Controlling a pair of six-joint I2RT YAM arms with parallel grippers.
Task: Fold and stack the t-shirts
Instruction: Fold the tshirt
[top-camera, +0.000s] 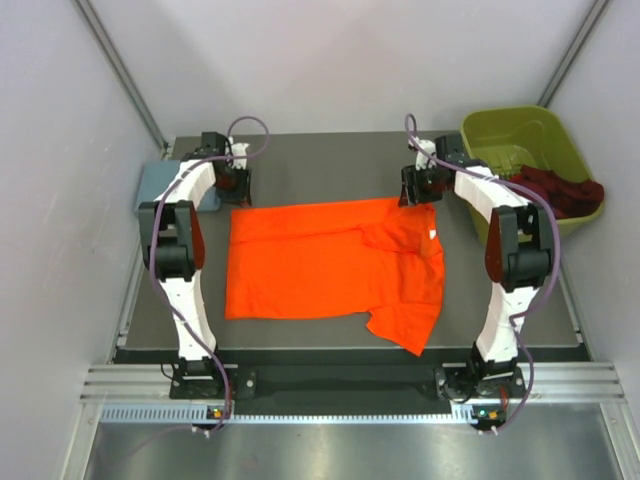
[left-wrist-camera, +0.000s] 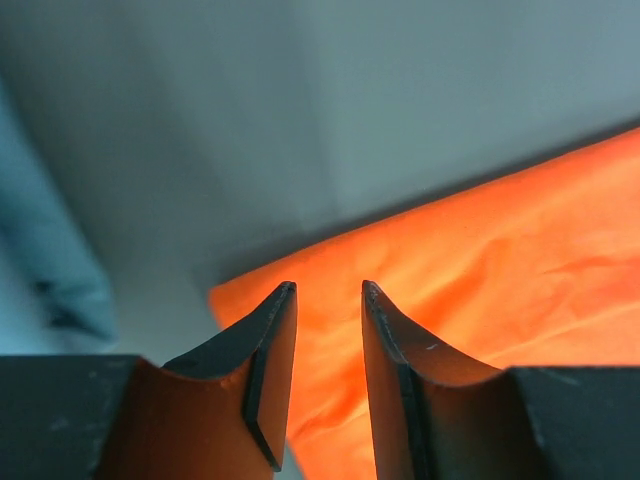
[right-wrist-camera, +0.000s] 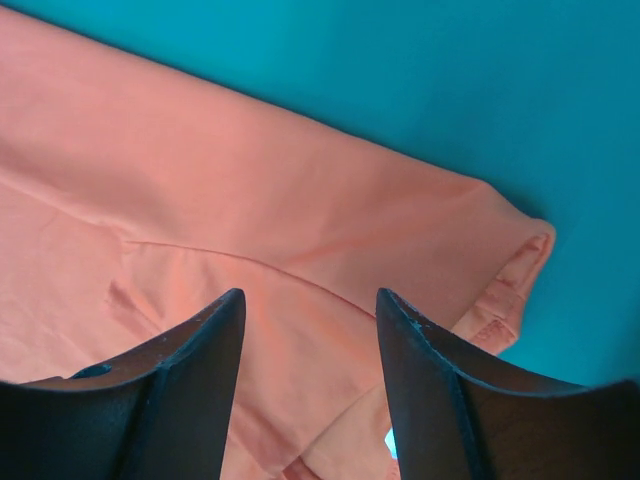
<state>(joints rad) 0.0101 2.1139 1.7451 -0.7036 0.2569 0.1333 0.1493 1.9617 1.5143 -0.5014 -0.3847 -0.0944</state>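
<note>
Though spread and empty, sighted left pincer (top-camera: 238, 190), right pincer (top-camera: 419, 192) at far corners of bright orange cloth t-shirt (top-camera: 320, 262), lengthwise left-right.

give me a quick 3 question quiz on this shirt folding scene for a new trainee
1. True or false: the orange shirt lies on the table.
2. Where is the maroon shirt?
A) folded on top of the orange shirt
B) in the green bin, spilling over its rim
C) hanging off the table's near edge
3. Fill in: the left gripper and the right gripper sit at the orange shirt's far edge, and their jaws are ____ with nothing between them.

Key: 1 true; 2 B; 3 open.
</note>
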